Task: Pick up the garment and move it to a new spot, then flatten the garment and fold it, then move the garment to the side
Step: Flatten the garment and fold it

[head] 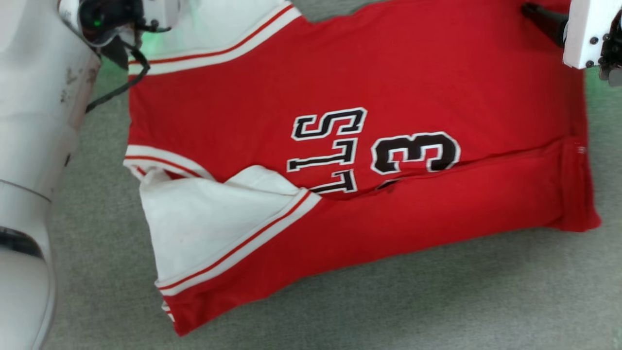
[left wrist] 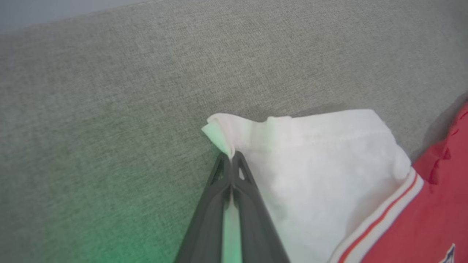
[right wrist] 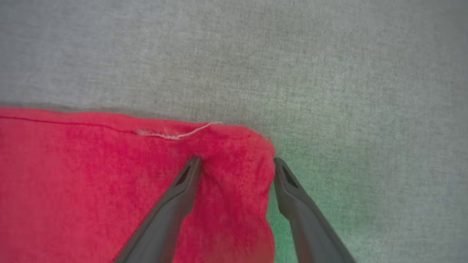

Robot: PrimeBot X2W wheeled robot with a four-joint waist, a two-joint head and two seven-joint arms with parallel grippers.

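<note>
The left pincer is squeezed shut on the tip of the white sleeve. The right pincer is spread wide, not gripping, with a red corner of the garment between its fingers. The garment lies flat across the middle of the grey table.
</note>
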